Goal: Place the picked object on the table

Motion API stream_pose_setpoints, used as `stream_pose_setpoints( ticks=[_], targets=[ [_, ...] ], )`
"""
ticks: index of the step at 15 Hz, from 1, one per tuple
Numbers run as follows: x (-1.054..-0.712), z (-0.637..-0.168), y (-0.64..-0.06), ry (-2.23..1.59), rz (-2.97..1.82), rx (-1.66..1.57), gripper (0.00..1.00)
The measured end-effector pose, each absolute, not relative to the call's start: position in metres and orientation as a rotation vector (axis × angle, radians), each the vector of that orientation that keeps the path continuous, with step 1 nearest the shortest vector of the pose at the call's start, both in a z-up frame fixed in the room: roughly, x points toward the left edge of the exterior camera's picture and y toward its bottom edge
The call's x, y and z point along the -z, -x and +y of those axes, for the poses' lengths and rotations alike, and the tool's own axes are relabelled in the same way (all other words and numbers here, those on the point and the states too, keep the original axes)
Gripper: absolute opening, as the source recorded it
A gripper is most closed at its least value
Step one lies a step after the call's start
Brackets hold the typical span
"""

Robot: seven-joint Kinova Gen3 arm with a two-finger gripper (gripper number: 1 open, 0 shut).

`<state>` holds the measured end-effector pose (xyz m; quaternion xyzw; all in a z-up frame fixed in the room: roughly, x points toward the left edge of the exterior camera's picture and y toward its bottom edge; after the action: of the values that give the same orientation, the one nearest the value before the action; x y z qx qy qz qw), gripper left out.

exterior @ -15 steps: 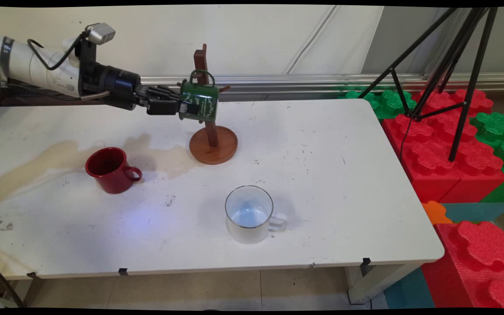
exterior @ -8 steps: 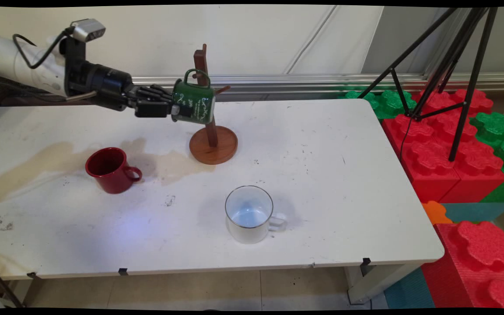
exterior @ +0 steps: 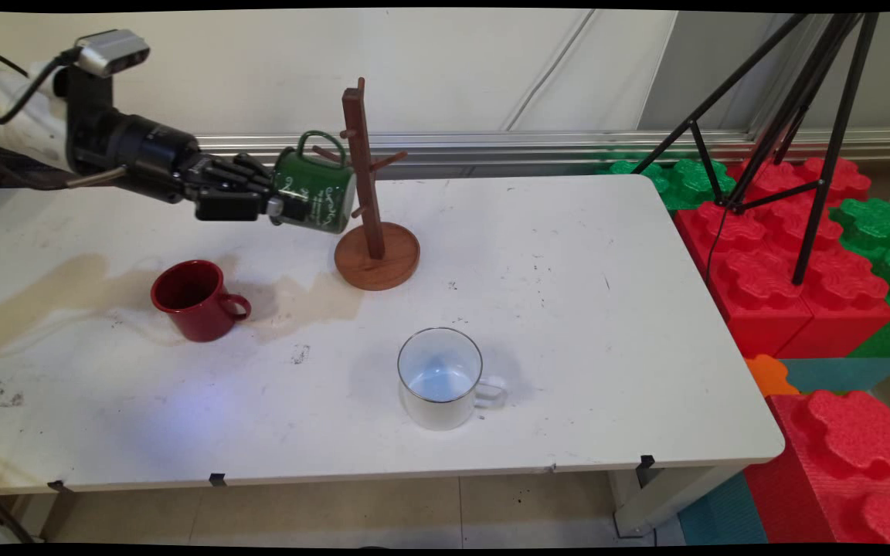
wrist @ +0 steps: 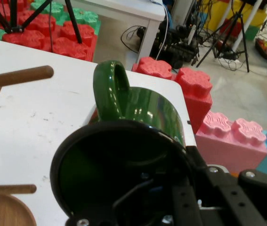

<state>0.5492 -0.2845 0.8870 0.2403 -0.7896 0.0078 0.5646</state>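
A green mug [exterior: 314, 192], tipped on its side with handle up, hangs in the air just left of the wooden mug tree [exterior: 371, 208], clear of its pegs, the gripper [exterior: 279, 205] fingers clamped on its rim. On the white surface [exterior: 568, 309], a red mug [exterior: 196, 300] sits left of the tree; a white mug [exterior: 440, 378] stands nearer the camera.

Pale wall [exterior: 445, 62], white table [exterior: 568, 309], black tripod [exterior: 793, 116], red and green foam blocks [exterior: 800, 255], tiled floor [exterior: 414, 510]
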Motion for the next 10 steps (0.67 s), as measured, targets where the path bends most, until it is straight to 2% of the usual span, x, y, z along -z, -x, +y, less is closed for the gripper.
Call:
stream_pose_setpoints(
  ticks=[10],
  targets=[
    [-0.905,-0.273,-0.582,-0.517,-1.967,-0.103,0.00]
  ],
)
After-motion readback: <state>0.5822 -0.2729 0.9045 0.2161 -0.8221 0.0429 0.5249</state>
